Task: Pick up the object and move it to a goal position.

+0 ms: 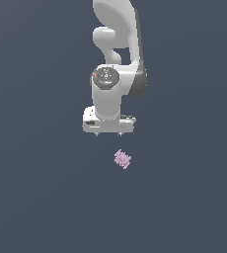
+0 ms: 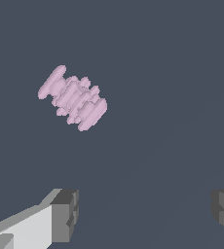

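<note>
The gripper (image 1: 108, 133) is seen spread wide and empty: in the wrist view its two dark fingertips (image 2: 65, 214) stand far apart, with nothing between them but bare floor. The pale pink ridged object (image 1: 122, 159) is found lying on the dark grey floor (image 1: 36, 197), apart from the hand and untouched. In the exterior view it is placed below the gripper in the picture and slightly toward the exterior view's right, so it is judged not to lie under the gap between the fingers. The wrist view agrees: the object (image 2: 72, 98) is shown well clear of the line joining the fingertips, and offset toward the finger with the white link behind it. Its long axis is seen running on a diagonal, with a broader flange at each end and narrow ridges between, and is therefore skewed to the line between the fingers. A shift of the hand over the object is judged necessary before any descent, and probably a wrist turn so that the narrow ridged waist is spanned. No goal marker is visible.
</note>
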Motion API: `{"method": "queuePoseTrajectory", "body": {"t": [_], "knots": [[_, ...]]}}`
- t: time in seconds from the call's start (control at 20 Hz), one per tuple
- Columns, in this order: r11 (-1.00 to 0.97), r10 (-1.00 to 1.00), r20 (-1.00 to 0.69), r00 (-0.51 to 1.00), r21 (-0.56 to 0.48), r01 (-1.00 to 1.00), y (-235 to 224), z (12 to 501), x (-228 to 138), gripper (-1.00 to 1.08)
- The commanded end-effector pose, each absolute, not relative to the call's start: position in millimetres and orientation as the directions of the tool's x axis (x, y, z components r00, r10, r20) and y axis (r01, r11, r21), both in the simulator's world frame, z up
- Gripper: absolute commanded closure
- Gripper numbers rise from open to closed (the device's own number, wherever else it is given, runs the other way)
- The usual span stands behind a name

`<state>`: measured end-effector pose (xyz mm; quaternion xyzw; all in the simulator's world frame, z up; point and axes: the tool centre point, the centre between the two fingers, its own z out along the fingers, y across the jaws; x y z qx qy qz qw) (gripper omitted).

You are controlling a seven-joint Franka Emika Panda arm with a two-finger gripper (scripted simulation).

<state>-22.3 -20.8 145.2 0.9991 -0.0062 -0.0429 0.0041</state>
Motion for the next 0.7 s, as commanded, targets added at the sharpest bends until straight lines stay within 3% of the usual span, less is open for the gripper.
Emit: {"method": "queuePoseTrajectory", "body": {"t": [0.0, 0.65], "knots": [[-1.0, -0.013, -0.086, 0.996, 0.009, -0.012, -20.8, 145.2, -22.3, -0.92], [-1.0, 0.019, -0.099, 0.995, 0.001, 0.019, -20.3, 136.9, -29.6, -0.92]]}}
